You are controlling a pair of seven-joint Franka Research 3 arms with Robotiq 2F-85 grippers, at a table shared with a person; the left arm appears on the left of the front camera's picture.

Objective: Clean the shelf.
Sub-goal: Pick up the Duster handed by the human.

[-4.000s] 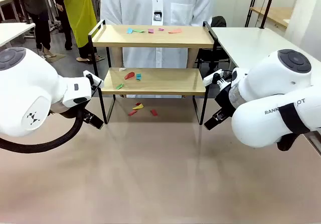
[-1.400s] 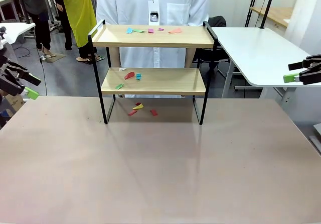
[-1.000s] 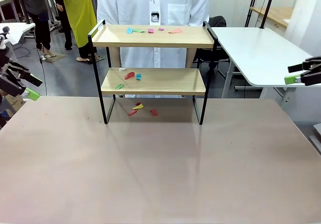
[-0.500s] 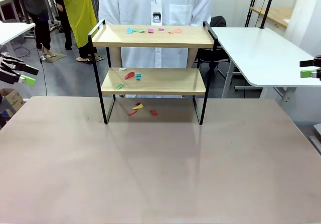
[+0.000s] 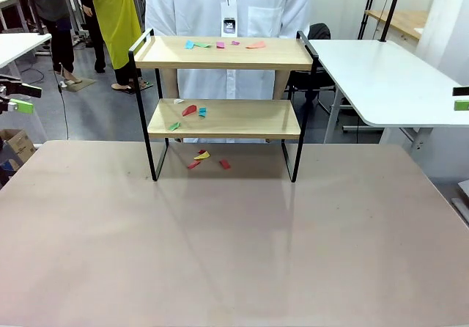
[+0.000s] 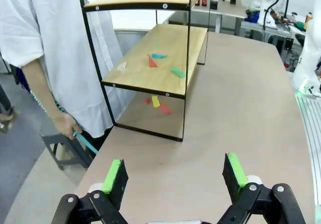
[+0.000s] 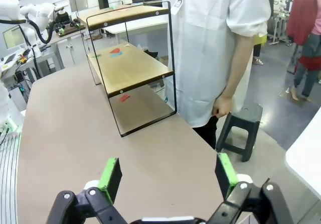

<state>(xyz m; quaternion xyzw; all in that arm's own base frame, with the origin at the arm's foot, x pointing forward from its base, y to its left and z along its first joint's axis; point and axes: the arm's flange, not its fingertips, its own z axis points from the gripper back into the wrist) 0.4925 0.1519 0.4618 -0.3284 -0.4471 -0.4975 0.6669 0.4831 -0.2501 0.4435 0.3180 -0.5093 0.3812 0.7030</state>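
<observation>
Shelf of two light wooden boards in a thin black metal frame (image 5: pixel 253 120) stands upright at the far middle of the beige table top (image 5: pixel 234 246), between the two claws and well apart from each. The black left gripper with green pads (image 6: pixel 174 170) hangs off the table's left side and the matching right gripper (image 7: pixel 167 170) off its right side. Both have their jaws spread wide with nothing between them. In each wrist view the shelf lies ahead of the fingers and is seen from one end. Its long axis runs left to right across the table, with its open front towards the robot. Small coloured paper scraps (image 5: pixel 192 110) lie on both boards and on the table under the lower one. A person in a white coat (image 5: pixel 234 4) stands just behind the shelf, a white table (image 5: pixel 374 70) is at the right, and a black stool (image 7: pixel 239 126) is near the person's legs
</observation>
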